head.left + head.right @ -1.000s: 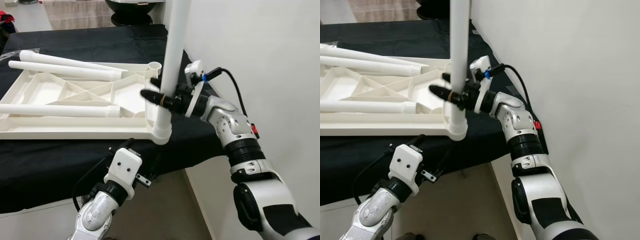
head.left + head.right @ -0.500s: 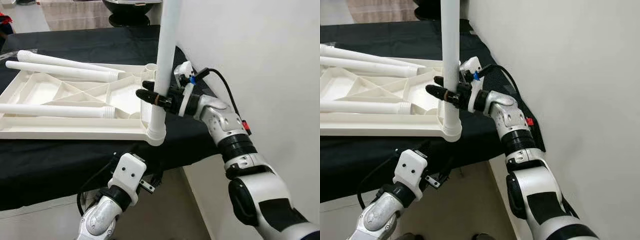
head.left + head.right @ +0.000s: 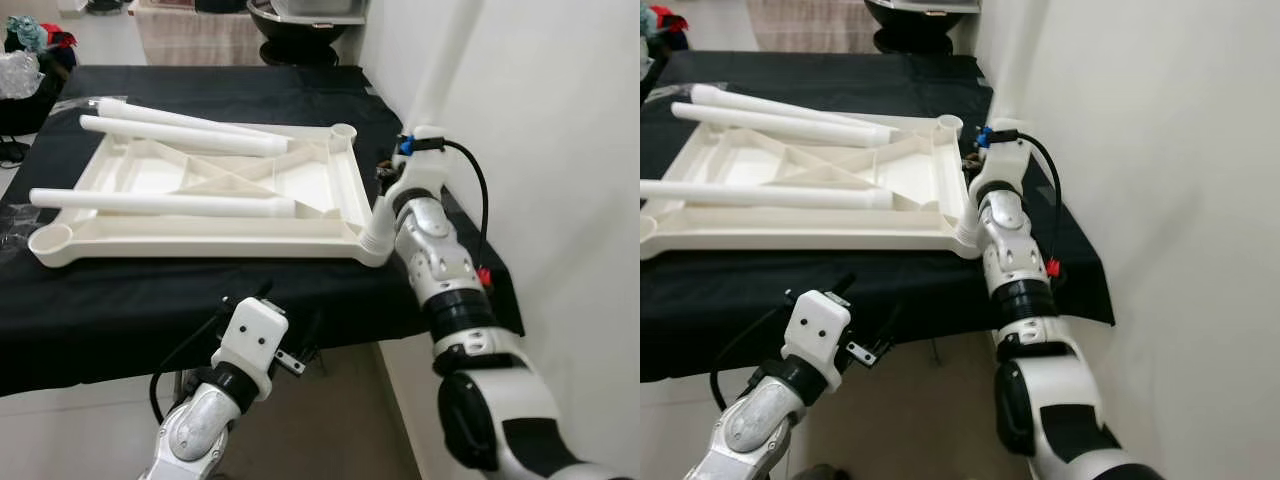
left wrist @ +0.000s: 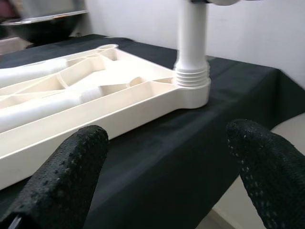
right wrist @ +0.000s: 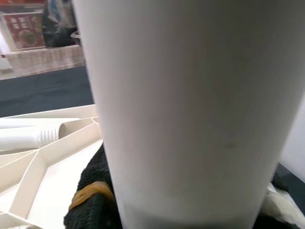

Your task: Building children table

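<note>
Nearest, the left arm is held in front of the near edge of the black-draped table (image 3: 120, 320). Its left gripper (image 4: 162, 157) points roughly level toward the tabletop from a little above table height, and the two black fingers (image 4: 71, 167) stand wide apart with nothing between them.

On the black cloth lies the white plastic tabletop (image 3: 200, 215), turned underside up so its ribbed compartments show. At its near right corner a white table leg (image 3: 440, 70) stands in the corner socket (image 3: 375, 235), its ribbed end seated at the socket's rim; the leg rises up and leans a little to the right, close to the white wall (image 3: 560, 150).

The right arm reaches up along the table's right edge, and the right gripper (image 5: 95, 200) is at this standing leg just above the socket. In the right wrist view the leg sits directly against the camera with a black finger (image 5: 90, 210) bearing a yellowish band pressed against its side, so the grip is closed around the leg.

Farther in, a loose leg (image 3: 160, 203) lies across the near part of the tabletop, running left to right. At the far side two more loose legs (image 3: 180, 128) lie side by side, angled from the far left corner toward the middle. The near left socket (image 3: 50, 240) and the far right socket (image 3: 343, 131) are open rings.
</note>
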Robot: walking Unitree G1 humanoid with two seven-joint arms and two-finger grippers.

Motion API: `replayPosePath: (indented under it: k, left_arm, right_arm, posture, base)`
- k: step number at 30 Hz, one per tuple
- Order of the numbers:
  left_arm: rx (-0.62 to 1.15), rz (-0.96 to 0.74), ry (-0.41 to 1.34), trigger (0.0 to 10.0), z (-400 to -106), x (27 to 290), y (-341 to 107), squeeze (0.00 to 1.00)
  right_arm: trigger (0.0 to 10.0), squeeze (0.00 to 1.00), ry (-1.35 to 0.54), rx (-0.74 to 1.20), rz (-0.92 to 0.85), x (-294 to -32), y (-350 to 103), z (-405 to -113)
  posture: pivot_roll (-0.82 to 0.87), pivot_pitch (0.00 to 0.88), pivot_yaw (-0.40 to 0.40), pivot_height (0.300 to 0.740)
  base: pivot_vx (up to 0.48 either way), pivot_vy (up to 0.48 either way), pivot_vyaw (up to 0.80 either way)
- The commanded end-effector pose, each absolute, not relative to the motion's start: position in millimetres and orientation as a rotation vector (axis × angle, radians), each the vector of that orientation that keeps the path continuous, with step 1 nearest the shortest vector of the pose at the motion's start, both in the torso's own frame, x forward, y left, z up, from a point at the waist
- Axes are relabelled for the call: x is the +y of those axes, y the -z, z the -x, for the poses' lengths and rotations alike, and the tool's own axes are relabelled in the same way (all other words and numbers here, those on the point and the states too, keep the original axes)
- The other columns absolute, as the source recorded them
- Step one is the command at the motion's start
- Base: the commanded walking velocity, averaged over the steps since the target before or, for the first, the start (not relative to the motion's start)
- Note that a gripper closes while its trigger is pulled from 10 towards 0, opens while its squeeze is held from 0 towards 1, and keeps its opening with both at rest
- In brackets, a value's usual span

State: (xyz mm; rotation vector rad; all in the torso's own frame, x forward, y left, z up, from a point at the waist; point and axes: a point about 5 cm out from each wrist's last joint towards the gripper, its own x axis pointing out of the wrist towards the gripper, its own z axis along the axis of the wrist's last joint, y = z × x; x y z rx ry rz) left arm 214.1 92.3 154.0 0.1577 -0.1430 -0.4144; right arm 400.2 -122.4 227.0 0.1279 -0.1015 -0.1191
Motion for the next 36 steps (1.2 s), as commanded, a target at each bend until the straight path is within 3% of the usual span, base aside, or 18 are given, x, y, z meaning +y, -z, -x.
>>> replayPosePath:
  k: [1,2,3,6,7,8,9,10,16,17,21,22,23,24,25,26,29,36]
  left_arm:
    - [-0.133,-0.156,0.423,10.0,-214.0,89.9,-150.3,0.0]
    - [-0.133,-0.156,0.423,10.0,-214.0,89.9,-150.3,0.0]
    - [-0.134,-0.157,0.421,10.0,-214.9,90.7,-150.5,0.0]
    - [-0.134,-0.157,0.419,10.0,-215.2,90.9,-150.5,0.0]
    - [-0.134,-0.157,0.418,10.0,-215.4,91.0,-150.6,0.0]
    - [-0.134,-0.158,0.418,10.0,-215.5,90.9,-150.6,0.0]
    - [-0.134,-0.158,0.418,10.0,-215.5,90.9,-150.6,0.0]
    - [-0.134,-0.158,0.416,10.0,-215.4,90.9,-150.5,0.0]
    - [-0.134,-0.16,0.414,10.0,-215.6,91.1,-150.4,0.0]
    - [-0.133,-0.16,0.412,10.0,-215.7,91.5,-150.3,0.0]
    - [-0.131,-0.163,0.412,10.0,-215.9,91.8,-150.0,0.0]
    - [-0.131,-0.164,0.412,10.0,-216.0,91.9,-149.9,0.0]
    - [-0.131,-0.164,0.412,10.0,-216.0,91.9,-149.9,0.0]
    - [-0.13,-0.171,0.41,10.0,-216.4,92.0,-149.9,0.0]
    - [-0.13,-0.171,0.41,10.0,-216.4,92.0,-149.9,0.0]
    - [-0.132,-0.175,0.411,10.0,-216.8,92.0,-150.3,0.0]
    - [-0.134,-0.178,0.412,10.0,-217.3,91.9,-150.8,0.0]
    - [-0.13,-0.182,0.413,10.0,-216.1,92.5,-149.7,0.0]
  right_arm:
    - [4.3,0.0,0.112,-0.015,-0.114,-117.7,-209.4,-399.0]
    - [4.3,0.0,0.112,-0.015,-0.114,-117.7,-209.4,-399.0]
    - [10.0,0.0,0.009,-0.021,-0.15,-101.2,-214.3,-400.5]
    - [10.0,0.0,-0.011,-0.032,-0.159,-96.4,-216.7,-401.0]
    - [10.0,0.69,-0.013,-0.06,-0.183,-95.6,-220.4,-401.3]
    - [10.0,1.0,0.004,-0.084,-0.185,-96.6,-223.8,-401.4]
    - [10.0,1.0,0.004,-0.084,-0.185,-96.6,-223.8,-401.4]
    - [10.0,0.0,0.025,-0.097,-0.186,-100.0,-225.8,-401.9]
    - [10.0,0.0,-0.09,-0.098,-0.204,-103.7,-230.8,-406.0]
    - [10.0,1.0,-0.178,-0.056,-0.177,-102.9,-227.6,-408.0]
    - [10.0,1.0,-0.446,0.043,-0.197,-103.5,-219.5,-407.3]
    - [10.0,0.04,-0.588,0.052,-0.204,-102.7,-219.5,-403.7]
    - [10.0,0.04,-0.588,0.052,-0.204,-102.7,-219.5,-403.7]
    - [10.0,0.0,-0.742,0.045,-0.211,-101.2,-220.9,-397.7]
    - [10.0,0.0,-0.742,0.045,-0.211,-101.2,-220.9,-397.7]
    - [10.0,0.0,-0.902,0.011,-0.174,-100.0,-223.5,-388.7]
    - [10.0,0.0,-1.096,-0.029,-0.135,-98.6,-227.7,-376.2]
    - [10.0,0.0,-1.305,-0.081,-0.144,-92.2,-246.1,-369.2]
  posture:
    - [0.08,0.123,-0.105,0.74]
    - [0.08,0.123,-0.105,0.74]
    - [0.07,0.126,-0.105,0.74]
    - [0.07,0.126,-0.105,0.74]
    - [0.07,0.126,-0.107,0.74]
    - [0.07,0.127,-0.106,0.74]
    - [0.07,0.127,-0.106,0.74]
    - [0.07,0.127,-0.106,0.74]
    - [0.07,0.127,-0.109,0.74]
    - [0.07,0.129,-0.106,0.74]
    - [0.07,0.127,-0.108,0.74]
    - [0.07,0.127,-0.108,0.74]
    - [0.07,0.127,-0.108,0.74]
    - [0.07,0.13,-0.11,0.74]
    - [0.07,0.13,-0.11,0.74]
    - [0.07,0.13,-0.11,0.74]
    - [0.07,0.13,-0.11,0.74]
    - [0.07,0.12,-0.112,0.74]
  base:
    - [0.0,0.0,0.0]
    - [0.0,0.0,0.0]
    - [0.0,0.0,0.0]
    - [0.0,0.0,0.0]
    - [0.0,0.0,0.0]
    - [0.0,0.0,0.0]
    - [0.0,0.0,0.0]
    - [0.0,0.0,0.0]
    - [0.0,0.0,0.0]
    - [0.0,0.0,0.0]
    - [0.0,0.0,0.0]
    - [0.0,0.0,0.0]
    - [0.0,0.0,0.0]
    - [0.0,0.0,0.0]
    - [0.0,0.0,0.0]
    - [0.0,0.0,0.0]
    - [0.0,0.0,0.0]
    - [0.0,0.0,0.0]
